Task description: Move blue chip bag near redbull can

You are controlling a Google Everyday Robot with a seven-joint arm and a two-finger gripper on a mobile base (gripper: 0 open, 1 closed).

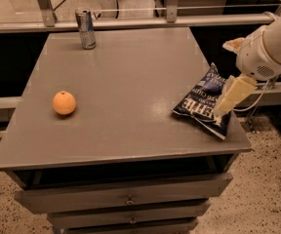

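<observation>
My tool (227, 105) hangs over the blue chip bag (199, 104) at the right edge of the bench (140, 67), and the bare top between it and the redbull can (86, 29) at the far left corner gives open passage, the orange (64, 103) lying well left of that line.

The scene is lit dimly and warmly from above, and a faint sheen is seen on the grey worktop (130, 72) just left of the blue chip bag (201, 104). The end effector (223, 109), at the right of the frame over the bag's right edge, is lit brightest. Deep shadow is cast beneath the worktop's front edge.
</observation>
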